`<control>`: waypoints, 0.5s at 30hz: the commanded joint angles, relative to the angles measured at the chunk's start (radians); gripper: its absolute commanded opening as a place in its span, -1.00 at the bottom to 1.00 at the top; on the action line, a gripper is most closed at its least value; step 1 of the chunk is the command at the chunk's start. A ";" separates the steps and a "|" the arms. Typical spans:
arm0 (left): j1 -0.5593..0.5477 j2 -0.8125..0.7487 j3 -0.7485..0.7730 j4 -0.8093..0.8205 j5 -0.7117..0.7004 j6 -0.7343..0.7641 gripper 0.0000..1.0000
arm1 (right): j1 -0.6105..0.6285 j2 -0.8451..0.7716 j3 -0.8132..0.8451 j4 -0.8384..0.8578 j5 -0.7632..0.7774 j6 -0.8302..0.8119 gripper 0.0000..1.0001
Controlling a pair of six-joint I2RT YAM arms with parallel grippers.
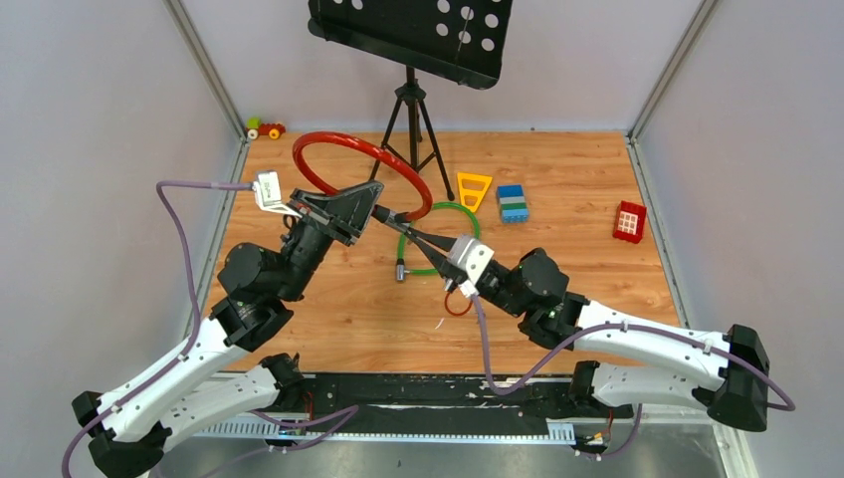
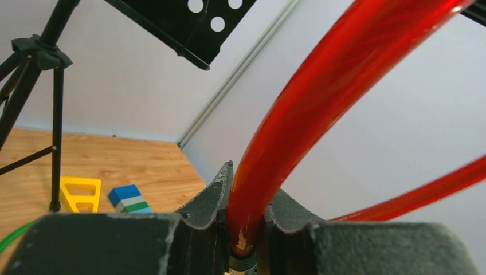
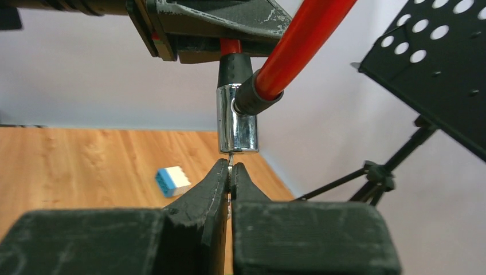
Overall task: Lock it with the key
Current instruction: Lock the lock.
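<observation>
My left gripper (image 2: 252, 184) is shut on a thick red cable (image 2: 321, 97) just above its dark end plug, holding the loop (image 1: 338, 149) up off the table. A chrome lock cylinder (image 3: 238, 117) hangs from that end, with the cable's other plug entering its side. My right gripper (image 3: 230, 170) is shut on the key (image 3: 230, 157), a thin silvery sliver that runs from between the fingertips up into the cylinder's underside. In the top view the two grippers (image 1: 370, 202) (image 1: 406, 233) meet nose to nose near the table's middle.
A green cable (image 1: 438, 211) lies under the right gripper. Behind it are a yellow triangle (image 1: 474, 187), a blue-white-green block (image 1: 513, 202) and a red block (image 1: 629, 220). A music stand's tripod (image 1: 410, 110) stands at the back and a toy car (image 1: 265, 128) sits far left.
</observation>
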 commanded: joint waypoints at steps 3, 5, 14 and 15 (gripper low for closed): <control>-0.009 -0.009 0.025 -0.008 0.010 -0.028 -1.00 | 0.075 0.026 -0.026 0.216 0.238 -0.269 -1.00; -0.008 -0.010 0.022 -0.008 0.007 -0.029 -1.00 | 0.090 0.031 -0.032 0.232 0.260 -0.304 -1.00; -0.008 -0.025 0.040 -0.015 0.003 0.008 -1.00 | 0.093 -0.023 -0.114 0.135 0.243 -0.215 -1.00; -0.007 -0.027 0.047 -0.022 0.003 0.021 -1.00 | 0.093 -0.037 -0.143 0.130 0.246 -0.202 -1.00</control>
